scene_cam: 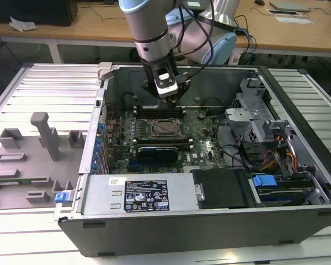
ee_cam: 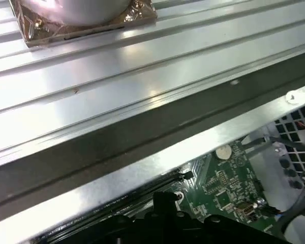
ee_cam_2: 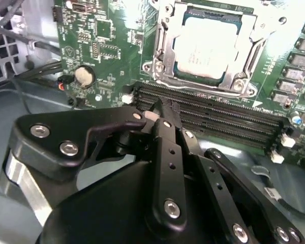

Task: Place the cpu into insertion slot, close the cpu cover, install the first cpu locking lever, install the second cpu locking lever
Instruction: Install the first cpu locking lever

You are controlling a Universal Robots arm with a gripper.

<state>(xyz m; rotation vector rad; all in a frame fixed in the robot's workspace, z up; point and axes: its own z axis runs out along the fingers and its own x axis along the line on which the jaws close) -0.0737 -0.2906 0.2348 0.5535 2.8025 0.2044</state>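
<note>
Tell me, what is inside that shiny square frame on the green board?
A pale silvery chip lies inside the shiny frame. The socket under the chip is covered, so its inside cannot be seen.

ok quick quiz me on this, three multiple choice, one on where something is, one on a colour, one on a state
1. Where is the cpu?
A. seated in the insertion slot
B. on the grey tray outside the case
C. held in the hand

2. What colour is the circuit board?
A. blue
B. green
C. red

3. How does the cpu cover stand?
A. upright, swung open
B. taken off, lying on the table
C. lying down flat around the chip

Answers:
1 A: in the second wrist view the cpu lies inside the insertion slot.
2 B: the circuit board around the slot is green.
3 C: the cpu cover frames the chip's edges, level with the board.
</note>
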